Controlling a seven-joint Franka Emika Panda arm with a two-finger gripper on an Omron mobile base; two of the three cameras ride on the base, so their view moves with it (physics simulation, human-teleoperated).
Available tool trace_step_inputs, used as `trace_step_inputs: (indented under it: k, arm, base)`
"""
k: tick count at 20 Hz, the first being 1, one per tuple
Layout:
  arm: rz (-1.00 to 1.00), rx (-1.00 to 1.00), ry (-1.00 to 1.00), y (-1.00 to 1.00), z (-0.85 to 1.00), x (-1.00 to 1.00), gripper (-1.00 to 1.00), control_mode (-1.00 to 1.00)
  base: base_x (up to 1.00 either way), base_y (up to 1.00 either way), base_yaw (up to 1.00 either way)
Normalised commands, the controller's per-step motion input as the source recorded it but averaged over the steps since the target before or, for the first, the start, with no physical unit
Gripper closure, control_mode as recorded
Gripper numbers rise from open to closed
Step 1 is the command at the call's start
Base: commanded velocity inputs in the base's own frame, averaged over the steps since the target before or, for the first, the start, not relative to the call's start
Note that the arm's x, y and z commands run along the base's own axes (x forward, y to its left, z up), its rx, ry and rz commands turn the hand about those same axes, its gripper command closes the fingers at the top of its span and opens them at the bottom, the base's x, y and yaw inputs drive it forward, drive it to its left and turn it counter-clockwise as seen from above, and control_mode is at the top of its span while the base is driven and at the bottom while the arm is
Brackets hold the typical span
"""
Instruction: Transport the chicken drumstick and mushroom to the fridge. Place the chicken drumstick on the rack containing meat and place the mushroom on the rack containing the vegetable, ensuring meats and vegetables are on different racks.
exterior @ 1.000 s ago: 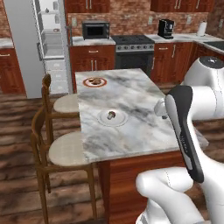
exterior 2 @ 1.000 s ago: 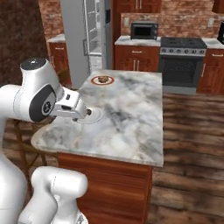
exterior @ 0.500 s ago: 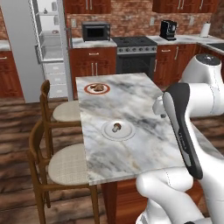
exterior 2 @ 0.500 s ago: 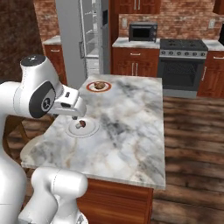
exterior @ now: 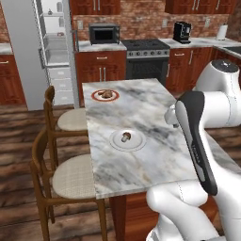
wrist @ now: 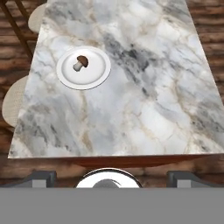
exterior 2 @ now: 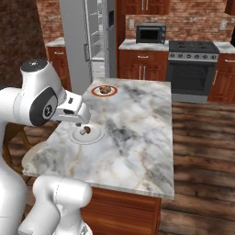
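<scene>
A long rectangular tabletop (exterior: 146, 136) of glossy white-and-grey veined marble tops a reddish-brown wooden island. On it, near the long edge that faces the stools, lies a flat round white plate (exterior: 128, 140) (exterior 2: 87, 135) (wrist: 83, 68) with a smooth raised rim. A small mushroom (exterior: 125, 137) (exterior 2: 84, 131) (wrist: 80, 62) with a brown domed cap and a pale stubby stem lies on its side on that plate.

Close to the far corner of the tabletop on the same side sits a second round plate with a red-brown rim (exterior: 105, 95) (exterior 2: 104, 91), and on it rests the lumpy golden-brown chicken drumstick (exterior: 108, 93) (exterior 2: 105, 88). The two plates are well apart along that edge.

The robot's dark fingers (wrist: 43, 178) rise at the bottom of the hand view, spread wide with nothing between them; the gripper (wrist: 109, 179) hangs above the near end of the tabletop, well clear of the mushroom. In the right base view the white arm reaches over the tabletop's edge just beside the white plate.

Two wooden stools with round woven beige seats (exterior: 73, 176) stand along the plates' side of the island. Beyond the far end stands the tall light-grey fridge (exterior: 28, 52) (exterior 2: 78, 41) with its door open, showing a pale interior with thin clear glass shelves (exterior: 56, 49) and white drawers below.
</scene>
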Motion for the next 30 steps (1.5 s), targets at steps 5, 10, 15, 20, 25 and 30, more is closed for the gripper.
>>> trace_step_inputs:
  k: [5, 10, 15, 20, 25, 30]
  arm:
    - [0.01, 0.01, 0.0, 0.07, -0.09, 0.2, -1.0, -1.0]
    - [0.0, 0.05, 0.0, 0.59, -0.52, 1.0, -1.0, -1.0]
    - [-0.1, 0.04, 0.11, 0.44, -0.72, 0.92, -1.0, -1.0]
    - [-0.2, 0.05, 0.08, 0.1, -0.38, 0.76, -1.0, -1.0]
    - [-0.18, 0.07, 0.16, 0.01, -0.29, 0.57, -1.0, -1.0]
    - [-0.04, 0.05, 0.09, 0.03, -0.31, 0.43, -1.0, -1.0]
  base:
    - [0.8, 0.18, 0.06]
    - [0.0, 0.0, 0.0]
    - [0.0, 0.0, 0.0]
    - [0.0, 0.0, 0.0]
    - [0.0, 0.0, 0.0]
    - [0.0, 0.0, 0.0]
